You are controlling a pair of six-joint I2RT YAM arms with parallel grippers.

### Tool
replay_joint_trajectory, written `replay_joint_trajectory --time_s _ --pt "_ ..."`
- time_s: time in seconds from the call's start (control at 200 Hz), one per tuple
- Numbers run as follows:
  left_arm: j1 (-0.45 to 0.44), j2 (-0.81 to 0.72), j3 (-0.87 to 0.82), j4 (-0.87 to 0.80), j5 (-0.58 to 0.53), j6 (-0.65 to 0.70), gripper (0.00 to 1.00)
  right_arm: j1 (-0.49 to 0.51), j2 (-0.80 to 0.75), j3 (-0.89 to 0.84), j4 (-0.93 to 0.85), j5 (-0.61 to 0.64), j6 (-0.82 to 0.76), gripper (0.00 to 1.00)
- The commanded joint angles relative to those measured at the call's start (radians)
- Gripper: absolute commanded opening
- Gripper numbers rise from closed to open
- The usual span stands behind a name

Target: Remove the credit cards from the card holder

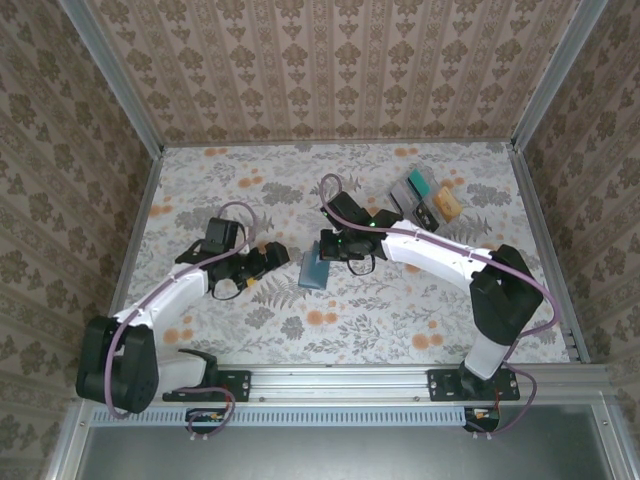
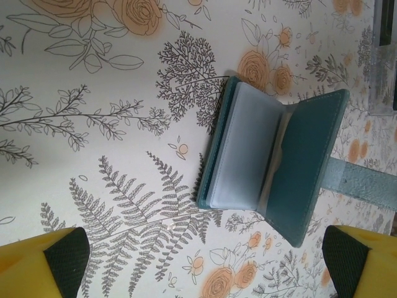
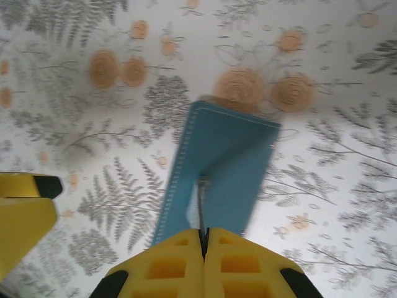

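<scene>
1 card holder (image 2: 304,167) | 1 pale inner panel showing | right fingers (image 3: 248,267) pinching it

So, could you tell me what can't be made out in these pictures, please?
Left wrist: card count; the pale inner panel covers any cards beneath in the card holder.
Right wrist: blurred; the shut right end effector hides part of the card holder.
Top: loose cards too small to count.

The card holder (image 2: 307,167) is blue-green, the panel (image 2: 245,149) inside is pale grey-blue, the table (image 2: 93,186) is white with orange flowers and grey ferns, the right gripper (image 3: 203,234) is yellow
</scene>
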Motion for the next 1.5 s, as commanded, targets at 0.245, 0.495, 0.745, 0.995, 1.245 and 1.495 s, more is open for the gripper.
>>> replay_joint_trajectory --time_s 0.245,0.495,0.745,0.995,1.245,1.495 --pt "-0.038 0.126 0.084 0.151 0.092 0.02 1.0 -0.109 -0.076 -0.149 -0.114 0.155 -0.031 0.06" --pt "-0.158 0.238 0.119 0.253 0.089 -0.058 0.68 -0.163 -0.039 -0.173 -0.081 0.144 -0.098 0.06" --pt "-0.229 0.295 0.169 0.209 0.042 -0.095 0.63 -0.177 -0.009 -0.204 -0.063 0.157 -0.057 0.05" --pt "-0.279 0.362 0.238 0.111 -0.043 -0.08 0.56 -0.178 -0.006 -0.233 -0.059 0.155 -0.054 0.05" --pt "-0.295 0.415 0.278 0.064 -0.07 -0.04 0.54 -0.178 0.014 -0.242 -0.04 0.139 -0.048 0.05" --pt "-0.308 0.462 0.312 0.038 -0.076 -0.012 0.53 -0.178 0.037 -0.232 -0.043 0.152 -0.058 0.05"
